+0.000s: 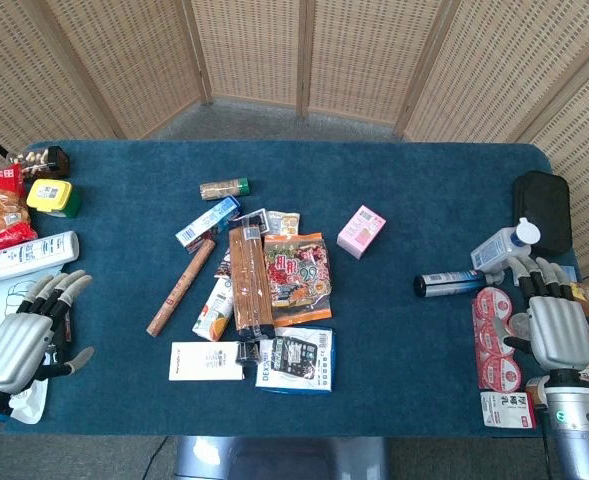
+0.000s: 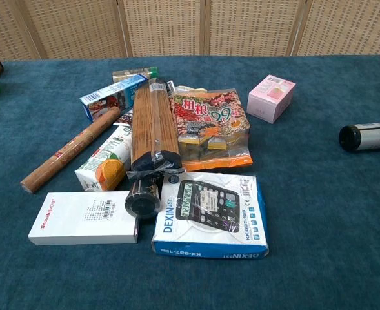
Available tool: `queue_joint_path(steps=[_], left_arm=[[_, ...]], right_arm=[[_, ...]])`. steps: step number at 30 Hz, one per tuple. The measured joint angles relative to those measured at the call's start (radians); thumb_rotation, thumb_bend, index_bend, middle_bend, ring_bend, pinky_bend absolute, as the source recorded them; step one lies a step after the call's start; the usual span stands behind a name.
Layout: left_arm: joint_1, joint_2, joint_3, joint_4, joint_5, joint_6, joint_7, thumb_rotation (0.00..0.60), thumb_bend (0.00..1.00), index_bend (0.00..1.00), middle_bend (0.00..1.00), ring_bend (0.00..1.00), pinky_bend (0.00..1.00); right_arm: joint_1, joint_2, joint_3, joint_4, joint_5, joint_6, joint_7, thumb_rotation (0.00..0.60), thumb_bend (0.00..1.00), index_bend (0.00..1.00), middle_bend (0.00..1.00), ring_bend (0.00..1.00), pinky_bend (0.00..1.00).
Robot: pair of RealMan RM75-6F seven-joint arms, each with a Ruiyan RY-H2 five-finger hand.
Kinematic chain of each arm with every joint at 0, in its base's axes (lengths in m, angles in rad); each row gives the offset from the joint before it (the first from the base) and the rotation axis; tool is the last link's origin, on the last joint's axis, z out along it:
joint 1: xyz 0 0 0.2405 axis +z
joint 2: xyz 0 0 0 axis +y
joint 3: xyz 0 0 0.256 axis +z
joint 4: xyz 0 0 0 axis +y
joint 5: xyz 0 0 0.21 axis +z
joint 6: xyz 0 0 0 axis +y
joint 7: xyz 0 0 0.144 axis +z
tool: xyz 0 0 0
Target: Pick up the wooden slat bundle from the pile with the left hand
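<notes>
The wooden slat bundle (image 1: 249, 278) (image 2: 153, 125) is a brown flat roll of thin slats. It lies lengthwise in the middle of the pile on the blue table (image 1: 394, 180), resting over other packs. My left hand (image 1: 26, 335) is open at the table's near left edge, fingers spread, far left of the bundle. My right hand (image 1: 550, 325) is open at the near right edge, over some red-lidded cups (image 1: 494, 340). Neither hand shows in the chest view.
Around the bundle lie a snack bag (image 2: 209, 126), a calculator box (image 2: 212, 213), a white box (image 2: 83, 217), a brown paper roll (image 2: 70, 150), a juice carton (image 2: 106, 161), a black cylinder (image 2: 143, 197) and a pink box (image 2: 271, 98). Bottles and snacks sit at both table ends.
</notes>
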Motion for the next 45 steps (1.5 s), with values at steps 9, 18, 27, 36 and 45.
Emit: queue_joint_path(steps=[9, 18, 27, 36, 45], left_arm=[[-0.005, -0.013, 0.002, 0.011, -0.012, -0.013, 0.004, 0.6, 0.3, 0.0, 0.0, 0.0, 0.0], [-0.034, -0.018, -0.019, 0.02, -0.062, -0.051, 0.034, 0.6, 0.3, 0.0, 0.0, 0.0, 0.0], [-0.101, -0.066, -0.047, 0.059, -0.12, -0.143, 0.051, 0.6, 0.3, 0.0, 0.0, 0.0, 0.0], [-0.185, -0.103, -0.04, 0.113, -0.112, -0.275, 0.1, 0.6, 0.31, 0.0, 0.0, 0.0, 0.0], [-0.27, -0.211, -0.058, 0.21, -0.082, -0.328, 0.136, 0.6, 0.31, 0.0, 0.0, 0.0, 0.0]], right_arm=[[0.001, -0.011, -0.003, 0.011, -0.02, -0.004, 0.02, 0.585, 0.32, 0.0, 0.03, 0.0, 0.0], [-0.018, -0.008, -0.014, 0.006, -0.033, 0.011, 0.036, 0.585, 0.32, 0.0, 0.03, 0.0, 0.0], [-0.018, -0.006, -0.018, 0.0, -0.029, -0.004, 0.031, 0.586, 0.32, 0.0, 0.03, 0.0, 0.0], [-0.024, 0.004, -0.023, -0.013, -0.025, -0.003, 0.016, 0.587, 0.32, 0.0, 0.03, 0.0, 0.0], [-0.027, 0.013, -0.022, -0.028, -0.022, 0.0, 0.0, 0.588, 0.32, 0.0, 0.03, 0.0, 0.0]])
